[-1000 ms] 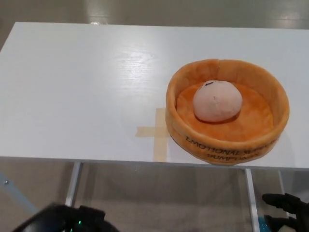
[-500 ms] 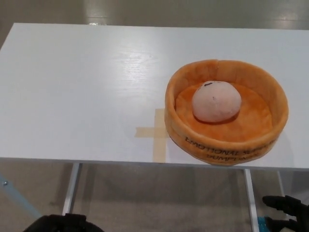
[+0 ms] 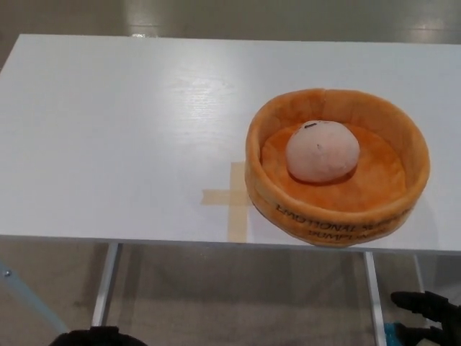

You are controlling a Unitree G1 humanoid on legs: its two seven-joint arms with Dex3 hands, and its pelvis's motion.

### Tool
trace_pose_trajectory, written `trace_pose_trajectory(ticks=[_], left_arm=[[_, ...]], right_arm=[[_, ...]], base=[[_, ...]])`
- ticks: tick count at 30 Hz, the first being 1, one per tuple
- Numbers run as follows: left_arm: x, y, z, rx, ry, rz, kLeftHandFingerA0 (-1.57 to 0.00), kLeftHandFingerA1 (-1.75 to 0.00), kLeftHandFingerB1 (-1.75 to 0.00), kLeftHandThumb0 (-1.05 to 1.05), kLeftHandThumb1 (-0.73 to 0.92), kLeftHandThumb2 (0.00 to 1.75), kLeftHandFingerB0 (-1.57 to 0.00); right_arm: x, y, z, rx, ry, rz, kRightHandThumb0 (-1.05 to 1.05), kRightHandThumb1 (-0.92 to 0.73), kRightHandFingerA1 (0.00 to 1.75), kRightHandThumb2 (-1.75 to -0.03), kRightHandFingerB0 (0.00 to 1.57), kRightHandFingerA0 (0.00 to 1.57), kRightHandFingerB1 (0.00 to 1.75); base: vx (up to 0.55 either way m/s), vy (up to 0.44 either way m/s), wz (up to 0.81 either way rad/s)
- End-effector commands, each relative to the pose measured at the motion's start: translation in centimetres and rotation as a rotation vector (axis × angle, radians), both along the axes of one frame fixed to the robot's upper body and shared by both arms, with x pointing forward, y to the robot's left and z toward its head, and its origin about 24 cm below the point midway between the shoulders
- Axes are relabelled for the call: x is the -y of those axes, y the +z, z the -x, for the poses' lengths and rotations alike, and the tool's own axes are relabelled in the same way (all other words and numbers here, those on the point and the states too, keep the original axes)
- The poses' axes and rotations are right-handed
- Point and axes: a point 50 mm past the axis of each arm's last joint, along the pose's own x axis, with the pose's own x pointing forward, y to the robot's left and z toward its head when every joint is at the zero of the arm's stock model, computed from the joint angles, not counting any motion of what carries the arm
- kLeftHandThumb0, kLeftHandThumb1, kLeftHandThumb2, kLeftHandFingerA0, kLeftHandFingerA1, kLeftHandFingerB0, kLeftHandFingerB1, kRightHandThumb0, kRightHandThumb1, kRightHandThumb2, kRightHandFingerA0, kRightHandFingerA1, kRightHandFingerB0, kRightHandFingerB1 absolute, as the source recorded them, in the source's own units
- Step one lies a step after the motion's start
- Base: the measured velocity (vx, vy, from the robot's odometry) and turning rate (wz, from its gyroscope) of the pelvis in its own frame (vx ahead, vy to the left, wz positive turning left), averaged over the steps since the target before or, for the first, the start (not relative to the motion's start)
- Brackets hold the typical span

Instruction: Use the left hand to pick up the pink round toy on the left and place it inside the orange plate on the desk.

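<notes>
Though partly legible, "EMOTIONAL" on orange plate [image 3: 338, 216]

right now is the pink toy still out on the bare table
No, the pink toy lies inside the orange plate, away from the bare table.

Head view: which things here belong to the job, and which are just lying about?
Part of the job:
- pink round toy, lying inside the plate
- orange plate, on the white desk

Just there:
- tape cross on the desk beside the plate
- right hand, low beside the desk, holding nothing that shows
</notes>
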Motion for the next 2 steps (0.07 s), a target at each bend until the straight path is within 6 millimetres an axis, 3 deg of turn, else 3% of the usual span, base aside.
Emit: trace_pose_trajectory(ticks=[1,2], left_arm=[[-0.16,-0.24,0.28,0.056,0.067,-0.027,-0.88,-0.55,-0.53,-0.15,0.75,0.62,-0.81],[-0.16,-0.27,0.30,0.056,0.070,-0.023,-0.89,-0.55,-0.52,-0.16,0.74,0.62,-0.81]], right_arm=[[-0.06,-0.53,0.60,-0.030,-0.016,-0.013,-0.18,-0.69,0.57,-0.59,0.64,0.67,0.48],[-0.06,-0.55,0.61,-0.030,-0.020,-0.017,-0.18,-0.69,0.58,-0.59,0.64,0.66,0.48]], base=[[0.00,0.000,0.00],[0.00,0.000,0.00]])
